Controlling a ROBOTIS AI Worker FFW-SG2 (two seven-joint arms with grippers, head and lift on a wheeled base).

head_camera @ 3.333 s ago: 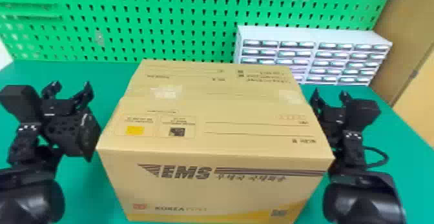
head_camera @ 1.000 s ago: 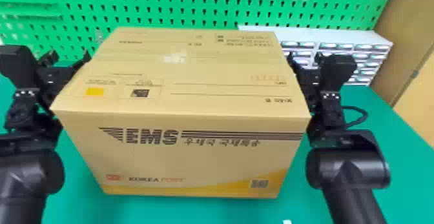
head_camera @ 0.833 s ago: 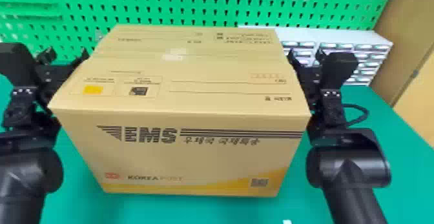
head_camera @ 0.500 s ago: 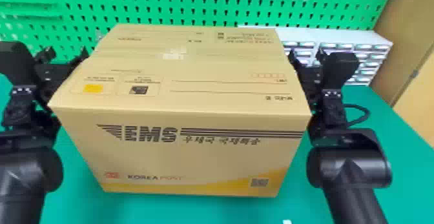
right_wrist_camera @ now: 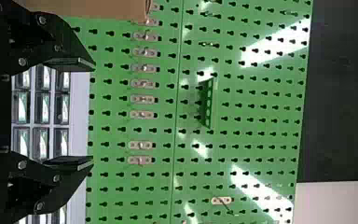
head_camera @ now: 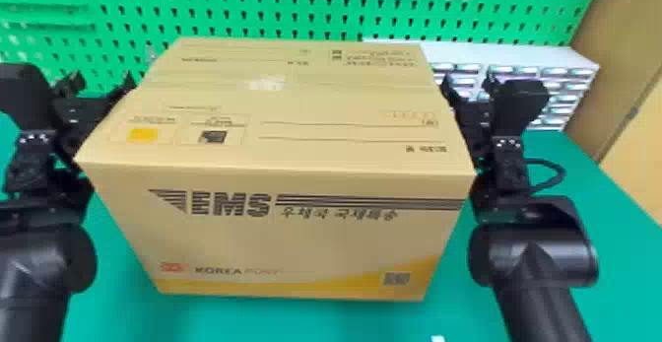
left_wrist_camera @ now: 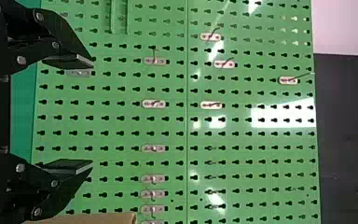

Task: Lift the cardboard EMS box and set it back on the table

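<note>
1. The box (head_camera: 276,237) sits mid-frame in the head view, long side running left to right, between the left claw (head_camera: 101,82) and right claw (head_camera: 468,81), both similarly near.
2. Both claws gape wide, nothing between their fingers.
3. Its underside is hidden; I can't tell whether it touches the table (head_camera: 615,218).

There is one cardboard EMS box (head_camera: 276,240), one bench (head_camera: 611,237), one pegboard (head_camera: 276,13), one drawer cabinet (head_camera: 551,57), one cable (head_camera: 562,171) and two grippers: left gripper (head_camera: 100,81), right gripper (head_camera: 468,81).
</note>
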